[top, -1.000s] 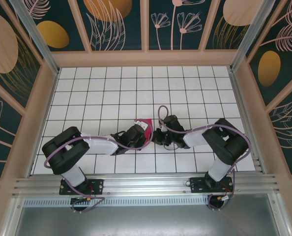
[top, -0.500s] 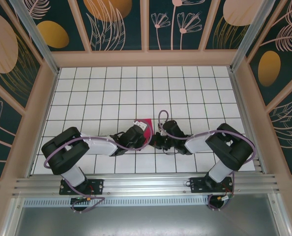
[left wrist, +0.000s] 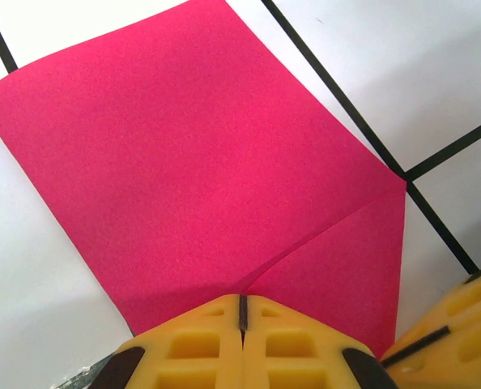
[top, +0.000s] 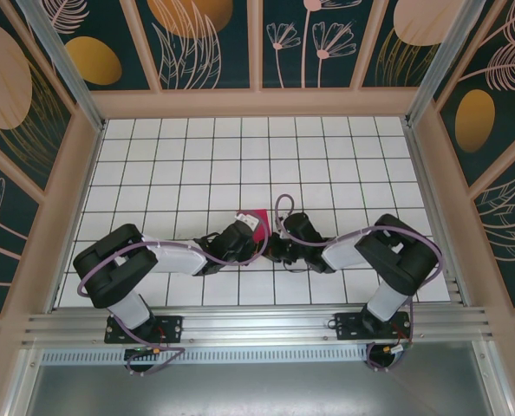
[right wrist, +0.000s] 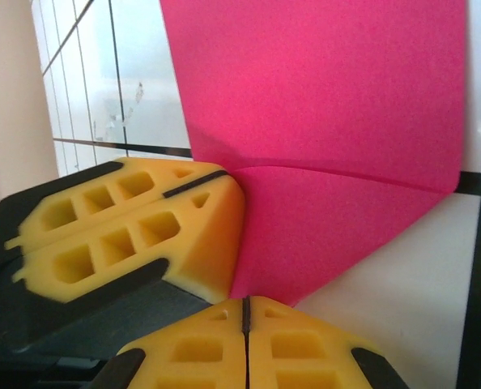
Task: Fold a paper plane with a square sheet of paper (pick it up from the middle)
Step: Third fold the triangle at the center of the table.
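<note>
Left gripper (left wrist: 241,314) and right gripper (right wrist: 246,318), both closed empty, pin the magenta sheet (left wrist: 184,162) at its folded corner, lower centre, probably setting the crease.

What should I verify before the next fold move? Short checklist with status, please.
1. Left gripper shut: ok. Its jaws are closed at the near edge of the sheet of paper.
2. Right gripper shut: ok. Its jaws are closed at the same corner.
3. Corner flap folded over the sheet: ok. Its free edge runs to the left gripper's tips.
4. Paper pinched rather than just pressed down: cannot tell for either gripper.
5. Room between the grippers: not ok. They sit crowded side by side, so move one away first.
6. Rest of the sheet on the table: ok in the left wrist view.
</note>
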Robot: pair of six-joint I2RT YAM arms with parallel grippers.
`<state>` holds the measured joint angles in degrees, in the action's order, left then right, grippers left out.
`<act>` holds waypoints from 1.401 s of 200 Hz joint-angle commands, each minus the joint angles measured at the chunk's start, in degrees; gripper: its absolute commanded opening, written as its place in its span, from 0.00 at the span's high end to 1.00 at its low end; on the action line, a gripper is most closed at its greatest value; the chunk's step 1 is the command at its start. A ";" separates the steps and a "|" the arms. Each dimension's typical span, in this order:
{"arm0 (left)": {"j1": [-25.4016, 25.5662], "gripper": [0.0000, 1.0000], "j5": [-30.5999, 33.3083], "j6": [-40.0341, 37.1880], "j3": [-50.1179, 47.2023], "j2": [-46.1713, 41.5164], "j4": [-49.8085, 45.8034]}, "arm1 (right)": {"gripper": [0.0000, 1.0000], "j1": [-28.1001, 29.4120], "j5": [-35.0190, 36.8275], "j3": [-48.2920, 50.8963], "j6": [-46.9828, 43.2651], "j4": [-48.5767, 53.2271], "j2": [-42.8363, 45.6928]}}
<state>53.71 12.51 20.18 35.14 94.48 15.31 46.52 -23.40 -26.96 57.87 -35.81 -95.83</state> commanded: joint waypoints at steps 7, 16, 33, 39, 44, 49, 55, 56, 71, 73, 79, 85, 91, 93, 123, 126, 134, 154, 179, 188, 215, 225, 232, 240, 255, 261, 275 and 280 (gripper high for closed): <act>-0.29 1.00 -0.54 0.87 -1.81 0.45 -3.66 | 0.91 0.67 0.60 -1.01 0.76 -0.93 -2.53; -0.36 1.00 -0.65 1.04 -1.89 0.36 -3.58 | 0.92 0.74 1.28 -1.33 0.33 0.70 -2.86; -0.35 1.00 -1.12 1.30 -2.11 0.27 -3.46 | 0.92 0.76 1.74 -1.41 0.26 2.28 -2.82; -0.28 1.00 -1.34 1.43 -2.13 0.27 -3.51 | 0.92 0.84 1.99 -1.43 0.24 2.78 -2.66; -0.35 1.00 -1.43 1.63 -2.16 0.27 -3.49 | 0.92 0.85 2.12 -1.51 0.16 2.97 -2.34; -0.29 1.00 -1.57 1.71 -2.18 0.27 -3.48 | 0.92 0.93 1.96 -1.62 0.19 3.13 -1.99; -0.35 1.00 -1.72 1.90 -2.18 0.27 -3.52 | 0.92 0.95 1.87 -1.77 0.14 3.25 -1.62; -0.31 1.00 -1.76 1.89 -2.18 0.27 -3.53 | 0.92 0.99 1.87 -1.82 0.14 3.31 -1.50; -0.29 1.00 -2.14 2.15 -1.98 0.18 -3.46 | 0.92 1.33 1.45 -2.28 0.19 3.10 -0.13; -0.35 1.00 -2.14 2.23 -1.95 0.18 -3.49 | 0.92 1.43 1.39 -2.37 0.15 3.00 0.06; -0.31 1.00 -2.14 2.37 -1.93 0.10 -3.53 | 0.92 1.63 1.17 -2.56 0.25 2.82 0.48; -0.29 1.00 -2.21 2.42 -2.00 -0.06 -3.50 | 0.92 1.94 1.15 -2.61 0.59 2.50 0.91; -0.28 1.00 -2.31 2.41 -1.99 -0.16 -3.45 | 0.92 2.15 1.05 -2.53 0.88 1.95 1.28; -0.23 1.00 -2.31 2.41 -1.97 -0.17 -3.42 | 0.92 2.19 1.00 -2.49 1.03 1.79 1.31; -0.28 1.00 -2.23 2.67 -1.91 -0.39 -3.59 | 0.92 2.36 1.36 -1.87 2.01 0.54 2.18; -0.32 1.00 -2.23 2.72 -1.91 -0.43 -3.57 | 0.92 2.35 1.57 -1.87 2.01 0.70 2.27; -0.28 1.00 -2.27 2.75 -1.91 -0.43 -3.49 | 0.92 2.34 1.61 -1.87 2.12 0.88 2.29; -0.35 1.00 -2.54 2.97 -1.78 -0.47 -3.45 | 0.92 2.62 0.64 -1.73 3.01 -0.64 1.45; -0.28 1.00 -2.67 3.13 -1.67 -0.52 -3.19 | 0.92 3.07 1.82 -0.89 3.78 -1.69 -0.76; -0.29 1.00 -2.78 3.11 -1.69 -0.50 -3.11 | 0.92 3.04 2.09 -0.84 3.72 -1.43 -1.63; -0.35 1.00 -2.84 3.20 -1.66 -0.47 -3.19 | 0.92 2.92 3.38 -2.04 3.01 3.57 -3.08; -0.33 1.00 -2.95 3.19 -1.73 -0.60 -3.10 | 0.92 3.12 4.20 -2.89 2.07 6.55 -3.21; -0.31 1.00 -2.97 3.19 -1.71 -0.59 -3.07 | 0.92 3.22 4.69 -3.24 1.74 8.14 -3.28; -0.31 1.00 -2.98 3.15 -1.62 -0.47 -3.11 | 0.92 3.19 4.96 -3.72 1.50 9.95 -3.48; -0.35 0.99 -2.86 3.31 -1.31 -0.69 -3.49 | 0.93 3.25 5.79 -3.98 1.02 11.96 -3.25; -0.28 0.98 -2.69 3.41 -1.22 -0.99 -3.68 | 0.93 3.26 5.75 -3.89 1.03 11.98 -3.06; -0.23 0.94 -2.48 3.86 -0.66 -2.08 -4.31 | 0.93 3.24 5.91 -3.97 0.87 12.76 -2.89; -0.33 0.94 -2.41 4.06 -0.42 -2.52 -4.46 | 0.93 3.28 5.83 -4.00 0.78 12.87 -2.89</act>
<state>53.45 11.07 22.81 34.68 93.89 15.38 49.25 -21.26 -30.72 60.36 -29.67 -97.56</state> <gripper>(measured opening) 0.051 0.074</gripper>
